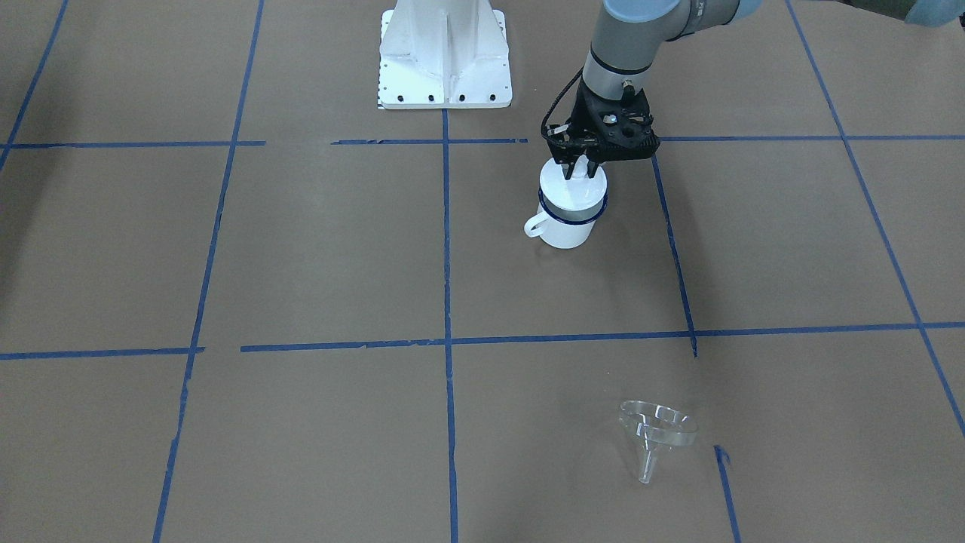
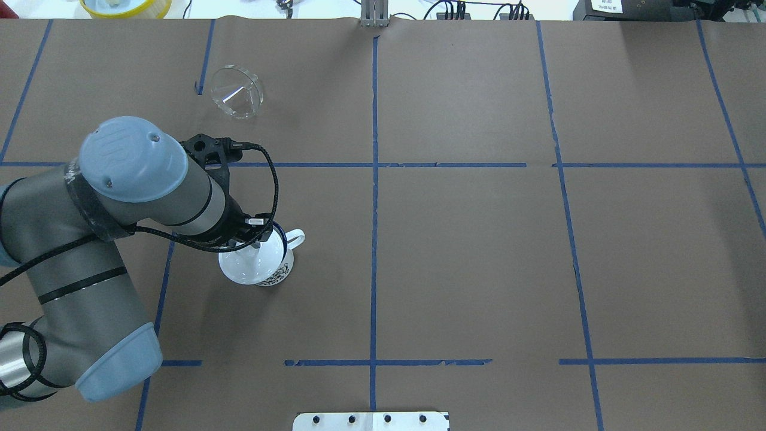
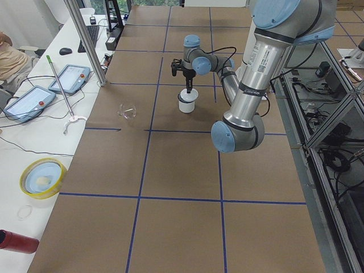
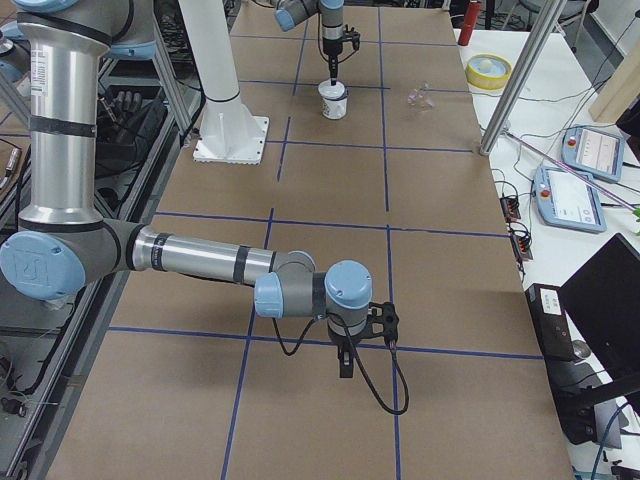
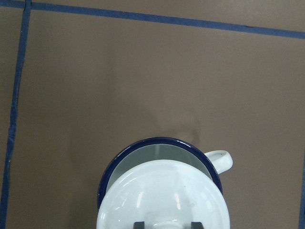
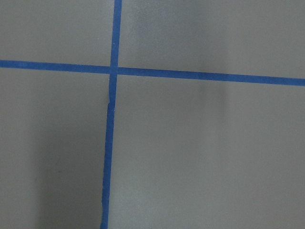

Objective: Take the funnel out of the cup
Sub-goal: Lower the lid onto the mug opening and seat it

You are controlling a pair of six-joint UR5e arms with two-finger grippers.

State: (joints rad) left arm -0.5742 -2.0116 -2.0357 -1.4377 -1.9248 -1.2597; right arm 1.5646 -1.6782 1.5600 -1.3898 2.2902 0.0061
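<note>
The cup [image 1: 565, 230] is a white enamel mug with a dark blue rim, upright on the brown table, and also shows in the overhead view [image 2: 281, 272]. My left gripper [image 1: 579, 170] is straight above it, shut on the knob of a white round lid [image 1: 577, 192] held just over the mug's mouth [image 5: 157, 151]. The clear funnel [image 1: 656, 434] lies on its side on the table, far from the cup and also visible from overhead [image 2: 237, 99]. My right gripper [image 4: 345, 365] hangs low over bare table, and I cannot tell whether it is open or shut.
The robot's white base plate [image 1: 445, 60] stands behind the cup. Blue tape lines cross the brown table. A yellow bowl [image 3: 42, 176], a red bottle [image 3: 17, 242] and tablets [image 3: 71, 78] sit on the white side bench beyond the table's edge.
</note>
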